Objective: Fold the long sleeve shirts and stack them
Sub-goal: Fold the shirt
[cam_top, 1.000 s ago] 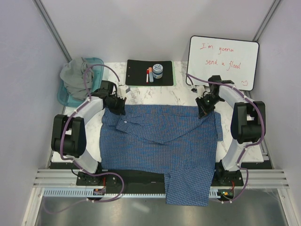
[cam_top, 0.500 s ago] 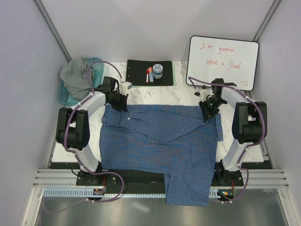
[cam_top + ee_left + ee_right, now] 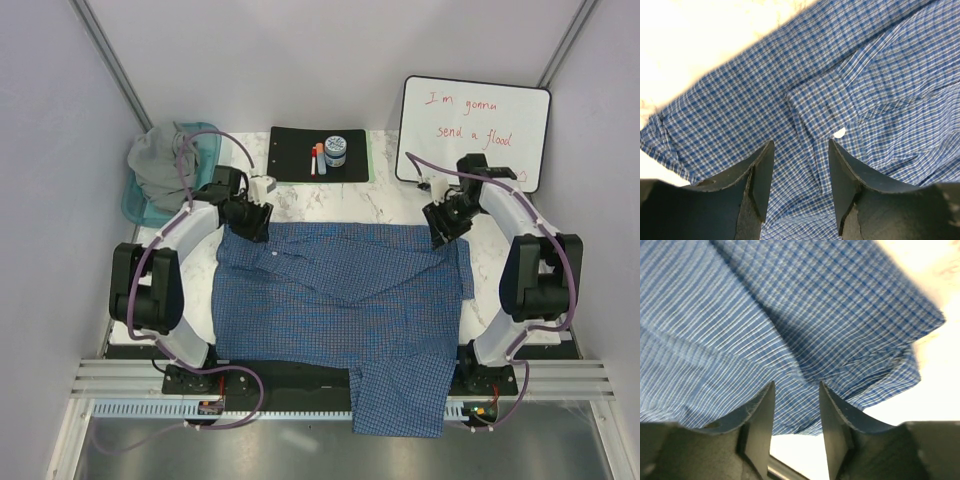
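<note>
Left wrist: blu shirt [image 3: 865,75] under fingers [image 3: 759,187]

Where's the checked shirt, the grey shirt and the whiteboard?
checked shirt [image 3: 340,300], top view, middle of its spread body.
grey shirt [image 3: 160,165], top view, middle of the crumpled heap.
whiteboard [image 3: 470,115], top view, its white face.

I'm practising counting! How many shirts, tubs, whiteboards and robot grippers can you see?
Shirts: 2 (blue checked shirt, grey shirt)
Tubs: 1 (teal tub)
Whiteboards: 1 (whiteboard)
Grippers: 2 (left gripper, right gripper)
Total: 6
</note>
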Motion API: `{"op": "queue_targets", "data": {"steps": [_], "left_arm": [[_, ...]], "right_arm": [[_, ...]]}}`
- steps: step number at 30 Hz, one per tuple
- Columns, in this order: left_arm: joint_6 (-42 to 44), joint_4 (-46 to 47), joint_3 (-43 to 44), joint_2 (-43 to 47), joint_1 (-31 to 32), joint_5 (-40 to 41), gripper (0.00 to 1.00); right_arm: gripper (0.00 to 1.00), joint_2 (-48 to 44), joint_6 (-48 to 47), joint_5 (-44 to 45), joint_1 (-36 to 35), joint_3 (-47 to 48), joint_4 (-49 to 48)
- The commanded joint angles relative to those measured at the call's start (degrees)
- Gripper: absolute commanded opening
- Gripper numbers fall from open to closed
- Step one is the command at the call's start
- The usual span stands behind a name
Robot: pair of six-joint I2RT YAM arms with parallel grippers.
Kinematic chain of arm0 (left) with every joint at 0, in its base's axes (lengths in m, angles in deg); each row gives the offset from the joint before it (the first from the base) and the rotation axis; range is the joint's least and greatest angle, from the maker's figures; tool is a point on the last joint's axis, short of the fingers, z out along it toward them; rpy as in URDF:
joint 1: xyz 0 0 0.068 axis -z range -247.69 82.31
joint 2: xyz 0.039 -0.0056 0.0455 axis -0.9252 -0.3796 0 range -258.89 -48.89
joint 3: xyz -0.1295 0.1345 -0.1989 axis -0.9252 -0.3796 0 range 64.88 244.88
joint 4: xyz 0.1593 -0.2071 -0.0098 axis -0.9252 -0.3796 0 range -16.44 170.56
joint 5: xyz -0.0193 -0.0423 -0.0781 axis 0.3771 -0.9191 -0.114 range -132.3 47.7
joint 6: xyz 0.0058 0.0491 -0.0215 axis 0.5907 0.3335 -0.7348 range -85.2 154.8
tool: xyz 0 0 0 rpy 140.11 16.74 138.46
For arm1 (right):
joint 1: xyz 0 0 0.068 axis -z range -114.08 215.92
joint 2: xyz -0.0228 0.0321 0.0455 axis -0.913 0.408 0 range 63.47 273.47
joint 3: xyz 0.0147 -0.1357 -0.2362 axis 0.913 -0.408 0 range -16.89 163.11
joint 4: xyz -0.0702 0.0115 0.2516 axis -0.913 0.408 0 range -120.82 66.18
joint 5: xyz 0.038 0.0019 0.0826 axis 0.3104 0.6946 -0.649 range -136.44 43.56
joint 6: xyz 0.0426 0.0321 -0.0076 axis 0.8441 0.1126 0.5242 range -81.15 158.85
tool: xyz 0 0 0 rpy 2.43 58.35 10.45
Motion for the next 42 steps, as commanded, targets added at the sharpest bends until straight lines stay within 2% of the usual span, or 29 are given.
{"op": "queue_targets", "data": {"steps": [1, 5, 10, 14, 19, 24, 26, 28, 29, 30, 32, 33, 35, 36, 37, 39, 40, 42], "left_arm": [[2.93, -0.24, -2.62, 1.62, -0.07, 4.39, 0.55], [3.19, -0.51, -2.98, -1.71, -0.16, 7.11, 0.55], [3.02, -0.42, 0.09, -7.86, -1.56, 8.87, 0.55], [2.85, -1.03, 6.14, -15.15, -4.11, 7.65, 0.52], [3.19, -3.23, 18.18, -23.94, -5.60, 6.15, 0.49], [3.28, -5.95, 26.45, -24.41, -5.69, 3.26, 0.51], [4.59, -7.53, 25.50, -18.64, -5.61, -1.74, 0.53], [6.96, -8.15, 20.16, -12.39, -5.34, -8.66, 0.60], [8.45, -8.33, 17.70, -5.74, -5.08, -11.49, 0.61], [10.38, -8.94, 12.54, -1.50, -4.82, -14.47, 0.75], [15.39, -9.38, 6.72, 5.80, -2.28, -18.53, 0.77], [17.93, -9.91, 0.60, 14.19, -0.87, -20.11, 0.78], [24.35, -9.82, -6.29, 22.75, 6.40, -20.84, 0.79], [25.77, -9.82, -12.41, 30.02, 10.18, -19.61, 0.80], [27.09, -9.65, -15.17, 33.66, 19.26, -15.95, 0.80], [25.62, -7.29, -21.23, 38.77, 27.67, -12.59, 0.79], [23.17, -6.49, -22.48, 41.32, 34.41, -9.79, 0.79], [21.04, -4.47, -24.59, 40.65, 40.68, -5.91, 0.75]], "right_arm": [[0.46, 2.32, 3.05, 3.72, -1.06, -1.90, -5.53], [0.43, 6.46, 3.67, 8.11, -1.59, -3.84, -10.63], [0.42, 12.95, 4.46, 11.01, -1.95, -0.69, -14.59], [0.41, 18.93, 5.25, 12.07, -2.12, 6.85, -15.82], [0.41, 27.36, 6.66, 12.60, -2.39, 17.41, -15.39], [0.47, 28.00, 5.78, 9.72, -2.21, 28.14, -9.34], [0.53, 23.54, 4.29, 7.25, -1.95, 28.68, -4.69], [0.59, 15.81, 1.58, 2.86, -1.86, 26.40, -2.04], [0.61, 12.82, 1.13, 2.06, -1.86, 23.08, -0.55], [0.62, 7.05, 0.60, 1.45, -1.86, 21.48, 0.25], [0.65, 1.83, -1.07, -1.28, -1.86, 16.32, 2.88], [0.66, -2.54, -1.51, -2.07, -1.86, 14.46, 3.68], [0.66, -6.26, -3.35, -4.71, -1.86, 8.76, 6.05], [0.66, -9.41, -4.41, -5.41, -1.95, 6.72, 6.58], [0.66, -10.75, -6.07, -6.29, -1.95, 4.88, 7.54], [0.66, -15.30, -10.28, -6.04, -2.03, -1.19, 8.43], [0.65, -16.90, -12.22, -5.42, -1.95, -3.38, 8.52], [0.63, -21.63, -18.70, -1.91, -1.86, -10.50, 8.87]]}}
